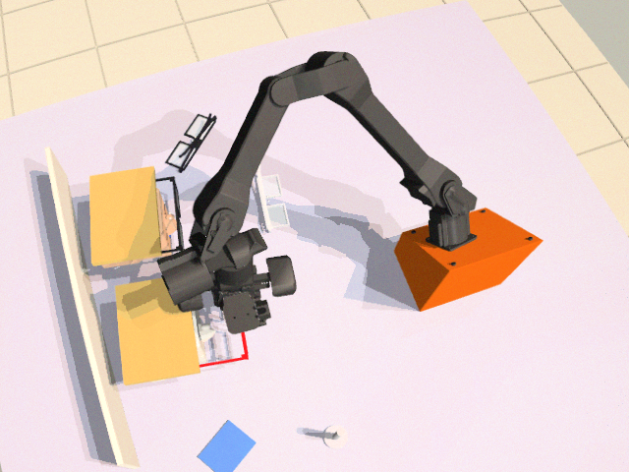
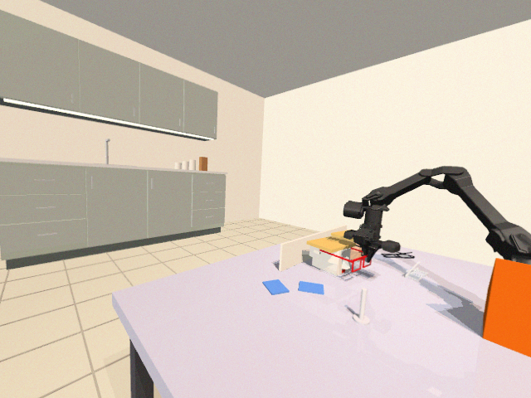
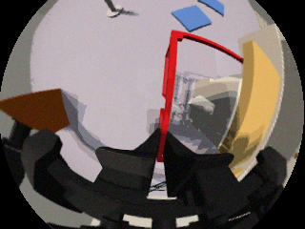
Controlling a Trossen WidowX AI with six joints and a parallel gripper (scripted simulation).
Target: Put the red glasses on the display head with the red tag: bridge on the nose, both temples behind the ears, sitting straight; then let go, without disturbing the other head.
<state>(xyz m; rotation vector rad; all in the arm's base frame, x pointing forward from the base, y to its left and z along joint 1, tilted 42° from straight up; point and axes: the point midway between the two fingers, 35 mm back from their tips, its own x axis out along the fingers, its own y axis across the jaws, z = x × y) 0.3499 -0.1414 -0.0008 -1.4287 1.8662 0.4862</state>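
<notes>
My gripper (image 2: 367, 259) (image 3: 160, 131) is shut on the front frame of the red glasses (image 1: 245, 350) (image 2: 356, 265) (image 3: 169, 86); its fingertips are hidden in the top view. The glasses are level, temples pointing toward the pale head (image 1: 205, 332) (image 2: 321, 261) (image 3: 202, 102). The bridge is still in front of the nose, with a gap. One temple runs beside the head and passes under the yellow board above it; the other is mostly hidden. A small red patch (image 2: 343, 270), perhaps the tag, shows low at this head. The skin-coloured other head (image 1: 168, 220) has black glasses (image 1: 177, 203) on.
Yellow boards (image 1: 157, 335) (image 1: 124, 218) (image 3: 262, 86) cover both heads; a beige wall (image 1: 84, 299) (image 2: 291, 254) stands behind. Folded black glasses (image 1: 183, 169) and white glasses (image 1: 262, 203) lie nearby. Blue cards (image 2: 275, 287) (image 2: 310, 288) and a white peg (image 2: 362, 303) stand apart.
</notes>
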